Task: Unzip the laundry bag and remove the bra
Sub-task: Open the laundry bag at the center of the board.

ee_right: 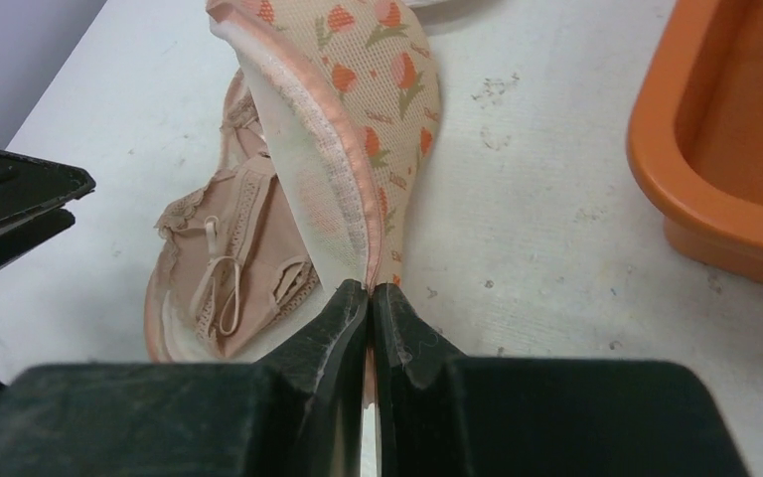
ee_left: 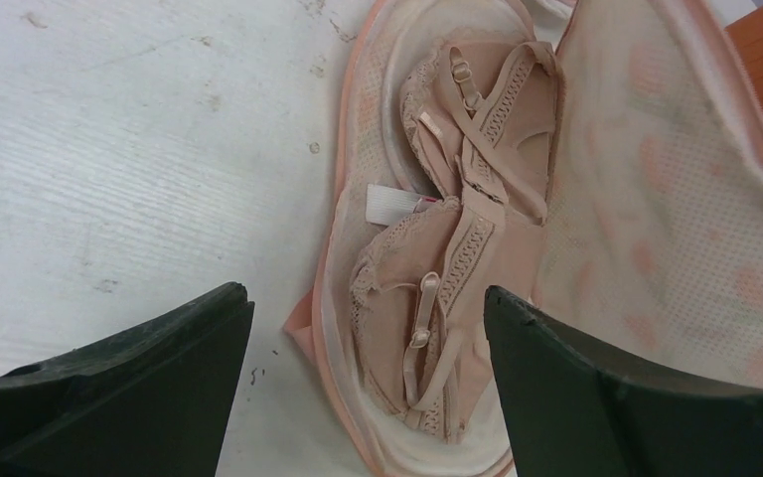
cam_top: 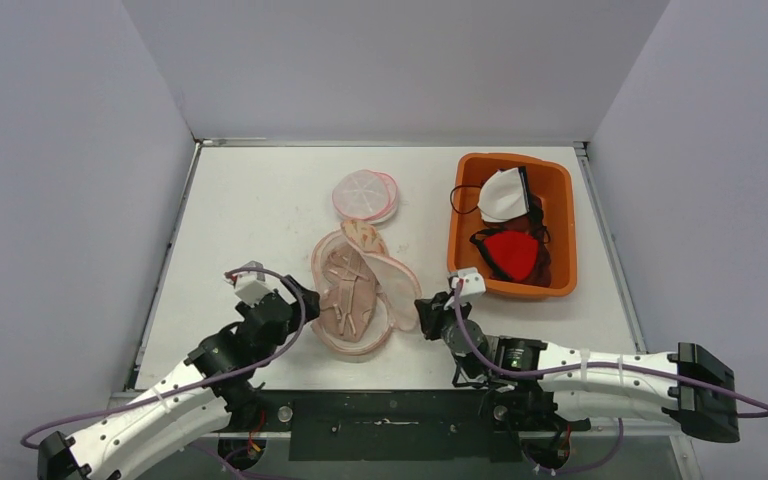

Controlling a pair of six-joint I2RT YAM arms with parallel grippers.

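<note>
The pink mesh laundry bag (cam_top: 325, 335) lies unzipped at the table's near middle, its flowered lid flap (cam_top: 396, 285) folded out to the right. A beige bra (cam_top: 348, 290) lies in the open lower half. My right gripper (cam_top: 423, 316) is shut on the flap's pink zipper edge (ee_right: 353, 214) and holds it raised. My left gripper (cam_top: 307, 298) stands open at the bag's left rim, over the near end of the bra (ee_left: 447, 288), with nothing between its fingers (ee_left: 149, 388). The bag's rim (ee_left: 333, 328) shows below them.
An orange bin (cam_top: 563, 240) at the right holds a white bra, a red one and black garments. A second round pink laundry bag (cam_top: 364, 195) lies closed just beyond the open one. Walls rise around the table on three sides.
</note>
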